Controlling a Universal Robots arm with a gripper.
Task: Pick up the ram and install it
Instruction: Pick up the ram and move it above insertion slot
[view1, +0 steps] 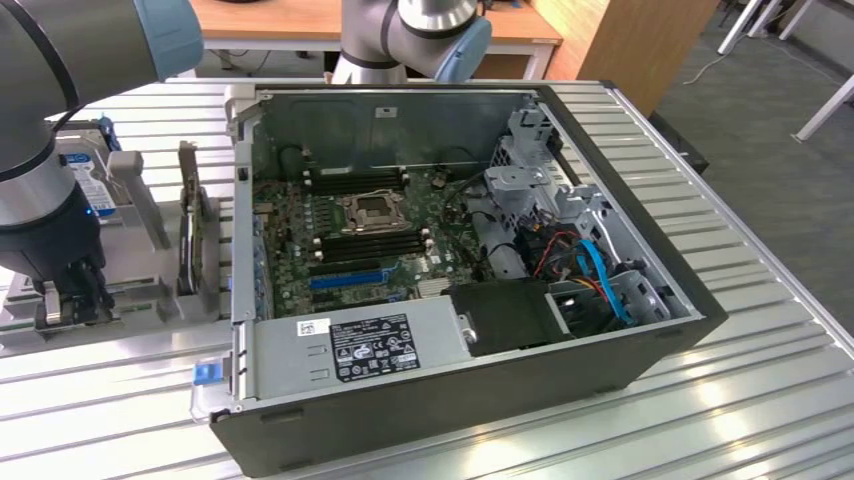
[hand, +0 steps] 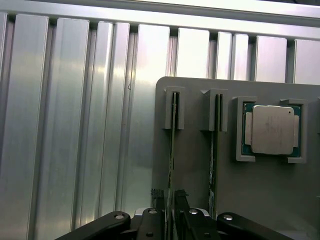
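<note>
The fingers (hand: 181, 196) are spread a little and stand one on each side of the ram (hand: 172, 150). A sliver of gap seems to show on either side, so I judge them around it and not pinching it. The ram stands on edge in a slot of the grey holder (hand: 195, 165). Its thin top edge runs from between the fingers straight out ahead of them to the notched post at the far end.

It should be light and stiff along its length, but thin and easy to damage. It looks like a bare board with small chips on the faces, and the contacts are presumably down in the slot. The two flat faces near the top edge are the place to hold it, squarely. A skewed pinch could twist it or jam it in the slot.

A second stick (hand: 216, 140) stands parallel in the next slot, just outside one finger and close enough to be knocked. Beyond that, farther from the fingers, a CPU (hand: 272, 129) lies flat in its own recess. The holder sits on the ribbed metal bench (hand: 75, 125).

In the exterior view, a dark card (view1: 200, 240) stands upright just to the exterior view's right of the fingers. The open case (view1: 641, 330) is beyond it, with its slots (view1: 380, 245) well apart from the fingers behind the near wall.
</note>
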